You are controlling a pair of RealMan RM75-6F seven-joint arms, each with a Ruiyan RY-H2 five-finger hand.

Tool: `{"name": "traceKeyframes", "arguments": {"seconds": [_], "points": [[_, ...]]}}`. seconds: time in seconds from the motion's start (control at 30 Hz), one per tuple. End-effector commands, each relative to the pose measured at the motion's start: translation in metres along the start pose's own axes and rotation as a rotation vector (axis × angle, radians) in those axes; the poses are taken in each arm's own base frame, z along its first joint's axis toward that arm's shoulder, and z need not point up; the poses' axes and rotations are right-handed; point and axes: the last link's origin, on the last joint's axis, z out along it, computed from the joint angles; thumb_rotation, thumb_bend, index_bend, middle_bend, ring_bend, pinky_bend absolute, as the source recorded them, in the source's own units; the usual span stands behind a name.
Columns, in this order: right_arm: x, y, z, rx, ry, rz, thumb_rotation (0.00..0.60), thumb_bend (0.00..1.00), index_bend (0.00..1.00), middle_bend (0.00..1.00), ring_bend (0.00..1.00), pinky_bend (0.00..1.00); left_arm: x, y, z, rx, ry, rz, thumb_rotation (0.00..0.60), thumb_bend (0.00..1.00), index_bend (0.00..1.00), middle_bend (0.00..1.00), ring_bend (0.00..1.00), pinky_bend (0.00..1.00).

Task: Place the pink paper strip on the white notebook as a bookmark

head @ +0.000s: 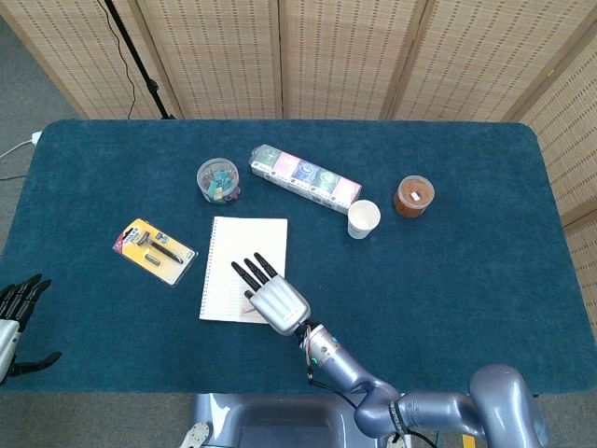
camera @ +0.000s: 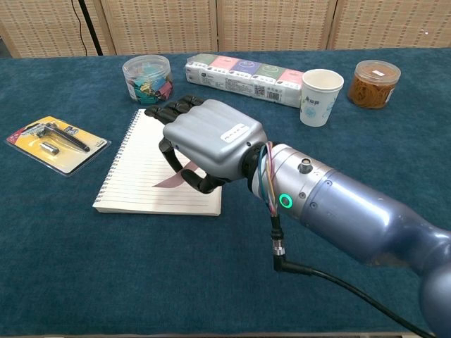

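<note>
Two views. Head view: right hand (head: 276, 305) sits over the near-right corner of the white spiral-bound lined notebook (head: 241, 266), dark fingers (head: 252, 273) pointing far-left across the page. A sliver of the pink paper strip (head: 250, 296) peeks out at the hand's left edge, over the page. Left hand (head: 14, 322) at the near-left frame edge, over the dark teal cloth-covered table (head: 466, 271), fingers spread, holding nothing. Yellow blister card with dark tools (head: 154, 251) lies left of the notebook. Clear round tub of coloured clips (head: 218, 180) is far of it, long box with pastel panels (head: 305, 177) to the tub's right, then white paper cup (head: 363, 219) and clear round tub of rubber bands (head: 413, 196) further right.

Chest view: right hand (camera: 204, 144) hangs over the notebook's (camera: 151, 165) right half, fingers (camera: 169, 110) curled down, thumb underneath. Pink strip (camera: 173, 179) shows below the palm, between thumb and fingers, its lower part lying on the page; it looks pinched, though the exact contact is hidden. Blister card (camera: 56, 143) left, clip tub (camera: 146, 79) and pastel box (camera: 243, 77) far, cup (camera: 320, 97) and rubber-band tub (camera: 373, 82) far right. Left hand does not show in this view
</note>
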Motion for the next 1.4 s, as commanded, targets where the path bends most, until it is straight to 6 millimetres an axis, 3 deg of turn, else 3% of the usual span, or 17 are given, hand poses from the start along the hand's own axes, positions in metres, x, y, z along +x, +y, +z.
{"name": "traceKeyframes", "arguments": {"seconds": [0.03,0.63,0.73,0.8,0.9,1.2,1.4], "points": [[-0.003,-0.004,0.001,0.016,0.001,-0.012,0.600,0.58,0.61,0.00,0.00,0.00,0.000,0.000,0.000,0.000,0.001,-0.001,0.600,0.02,0.00,0.00,0.00,0.00],[-0.021,-0.015,0.015,0.029,0.019,-0.089,0.600,0.58,0.60,0.00,0.00,0.00,0.001,-0.001,-0.001,0.001,-0.007,-0.008,0.600,0.02,0.00,0.00,0.00,0.00],[-0.023,-0.013,0.017,0.018,0.016,-0.106,0.600,0.55,0.56,0.00,0.00,0.00,0.002,-0.002,-0.001,0.003,-0.005,-0.012,0.600,0.02,0.00,0.00,0.00,0.00],[-0.024,-0.012,0.017,0.011,0.015,-0.121,0.600,0.41,0.53,0.00,0.00,0.00,0.002,-0.003,-0.001,0.003,-0.006,-0.013,0.600,0.01,0.00,0.00,0.00,0.00],[-0.025,-0.010,0.016,0.008,0.013,-0.133,0.600,0.28,0.50,0.00,0.00,0.00,0.002,-0.002,-0.001,0.000,-0.010,-0.012,0.600,0.02,0.00,0.00,0.00,0.00],[-0.017,-0.002,0.009,0.014,0.046,-0.144,0.600,0.23,0.20,0.00,0.00,0.00,0.003,-0.003,-0.002,-0.002,-0.007,-0.014,0.600,0.02,0.00,0.00,0.00,0.00],[0.002,0.012,-0.002,0.007,0.112,-0.176,0.600,0.23,0.14,0.00,0.00,0.00,0.002,-0.002,-0.002,-0.007,-0.012,-0.010,0.600,0.01,0.00,0.00,0.00,0.00]]}}
